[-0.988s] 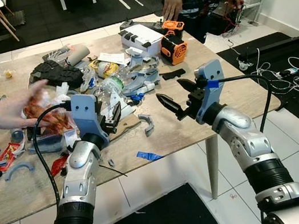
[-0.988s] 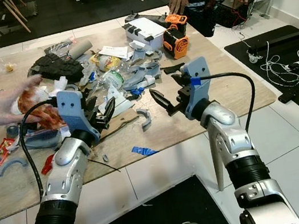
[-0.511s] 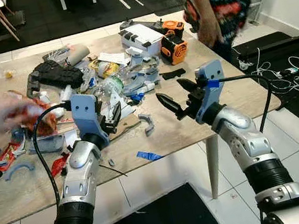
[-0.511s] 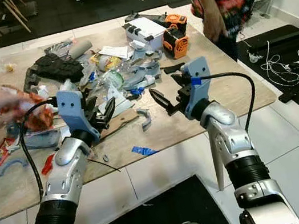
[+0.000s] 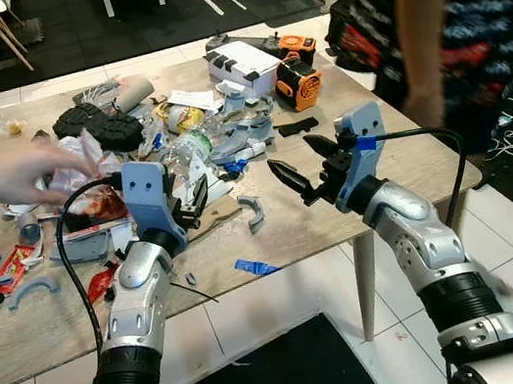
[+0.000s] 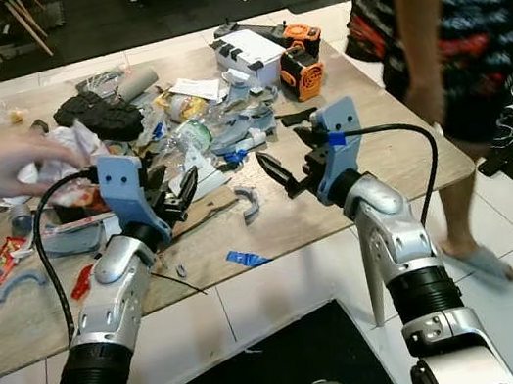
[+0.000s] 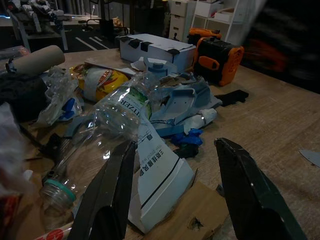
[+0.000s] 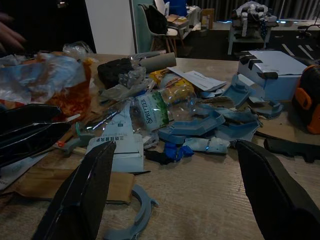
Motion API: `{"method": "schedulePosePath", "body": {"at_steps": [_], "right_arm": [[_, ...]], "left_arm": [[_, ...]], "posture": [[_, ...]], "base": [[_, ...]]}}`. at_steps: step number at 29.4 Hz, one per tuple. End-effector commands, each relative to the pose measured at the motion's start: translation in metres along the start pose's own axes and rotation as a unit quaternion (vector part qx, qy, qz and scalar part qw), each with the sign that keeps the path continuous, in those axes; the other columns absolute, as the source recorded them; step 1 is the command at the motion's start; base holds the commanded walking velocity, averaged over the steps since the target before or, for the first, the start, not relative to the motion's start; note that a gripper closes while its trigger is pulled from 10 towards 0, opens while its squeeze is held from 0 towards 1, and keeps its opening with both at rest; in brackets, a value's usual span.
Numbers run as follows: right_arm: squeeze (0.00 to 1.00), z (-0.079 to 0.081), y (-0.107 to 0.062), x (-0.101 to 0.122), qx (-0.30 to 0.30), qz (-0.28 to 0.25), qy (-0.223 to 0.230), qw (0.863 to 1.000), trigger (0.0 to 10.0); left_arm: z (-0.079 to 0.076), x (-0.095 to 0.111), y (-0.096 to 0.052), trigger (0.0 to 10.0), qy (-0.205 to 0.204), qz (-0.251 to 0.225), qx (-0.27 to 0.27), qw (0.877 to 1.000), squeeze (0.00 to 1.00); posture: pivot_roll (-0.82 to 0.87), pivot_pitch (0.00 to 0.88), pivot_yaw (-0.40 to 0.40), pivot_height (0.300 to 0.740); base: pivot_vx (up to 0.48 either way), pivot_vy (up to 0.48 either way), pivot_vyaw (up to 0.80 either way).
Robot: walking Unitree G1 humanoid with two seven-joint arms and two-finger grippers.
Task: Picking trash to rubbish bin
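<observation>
Wood worktop [image 5: 400,162]: strewn with trash; robot at 6 o'clock edge.
Left claw [image 5: 194,201]: raised above the near worktop, fingers parted wide, holding nothing; in its wrist view it faces a clear bottle [image 7: 107,130].
Right claw [image 5: 307,168]: raised at 5 o'clock, fingers spread wide, empty.
Trash heap [image 5: 217,134]: centre of worktop, towards 12 o'clock from both claws; bottle, blue plastic scraps, paper.
Blue scrap [image 5: 256,268]: near edge, between the arms.
Orange tool [image 5: 297,80]: 1 o'clock, beside a white box [image 5: 243,60].
Hand [image 5: 5,177]: a person's, at 9 o'clock, on a crumpled wrapper [image 5: 82,158].
Person [image 5: 466,26]: standing at 3 o'clock, blurred.
</observation>
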State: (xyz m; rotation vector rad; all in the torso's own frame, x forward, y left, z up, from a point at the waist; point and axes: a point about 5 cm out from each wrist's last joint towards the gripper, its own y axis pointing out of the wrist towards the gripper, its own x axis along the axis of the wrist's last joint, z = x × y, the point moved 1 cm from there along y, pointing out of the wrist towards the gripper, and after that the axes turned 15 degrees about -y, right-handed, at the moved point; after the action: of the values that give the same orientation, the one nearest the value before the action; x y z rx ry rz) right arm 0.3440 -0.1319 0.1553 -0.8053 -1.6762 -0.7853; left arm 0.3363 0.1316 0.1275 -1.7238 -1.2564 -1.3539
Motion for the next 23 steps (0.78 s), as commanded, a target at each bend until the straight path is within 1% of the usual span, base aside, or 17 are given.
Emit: {"method": "schedulePosePath", "body": {"at_steps": [1, 23], "right_arm": [[0.0, -0.003, -0.003, -0.0025, -0.008, 0.004, 0.007, 1.0, 10.0], [0.0, -0.0021, -0.0044, -0.0018, -0.009, 0.002, 0.01, 1.0, 10.0]], "left_arm": [[0.0013, 0.0021, 0.001, 10.0, 0.008, 0.002, -0.002, 1.0, 0.0], [0.0008, 0.0021, -0.0011, 10.0, 0.007, 0.001, -0.003, 1.0, 0.0]], "posture": [[-0.07, 0.0, -0.036, 0.74], [-0.06, 0.0, -0.041, 0.74]], "base": [[0.0, 0.0, 0.0], [0.0, 0.0, 0.0]]}}
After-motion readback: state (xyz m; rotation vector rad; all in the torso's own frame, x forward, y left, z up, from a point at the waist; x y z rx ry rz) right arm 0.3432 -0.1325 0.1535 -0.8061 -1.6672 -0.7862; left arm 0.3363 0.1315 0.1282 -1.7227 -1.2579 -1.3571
